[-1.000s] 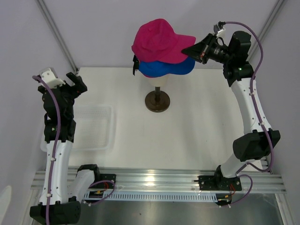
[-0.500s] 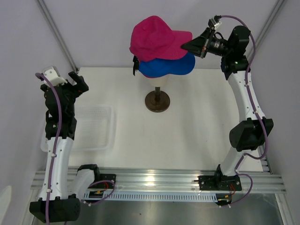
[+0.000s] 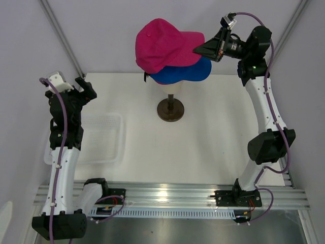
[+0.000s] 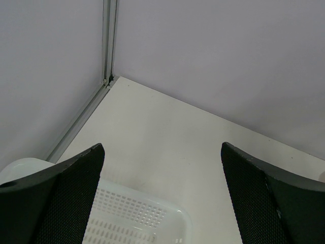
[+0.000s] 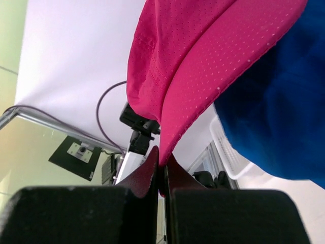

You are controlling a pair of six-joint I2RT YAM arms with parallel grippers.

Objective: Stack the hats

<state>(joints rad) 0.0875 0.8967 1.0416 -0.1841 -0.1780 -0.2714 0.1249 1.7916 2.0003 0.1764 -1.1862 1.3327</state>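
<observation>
White worktop (image 3: 213, 127); right gripper (image 3: 196, 50) clamped on pink hat (image 3: 161, 43) brim, crown off to its left over blue hat (image 3: 185, 73); left gripper (image 3: 84, 89) wide open, far.

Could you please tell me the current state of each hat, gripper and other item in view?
stand: upright on the table.
blue hat: seated atop the stand.
pink hat: tilted over the blue hat, held by its brim.
right gripper: shut on the pink hat's brim.
basket: flat on the table, nothing visible inside.
left gripper: open, holding nothing, near the basket.
</observation>
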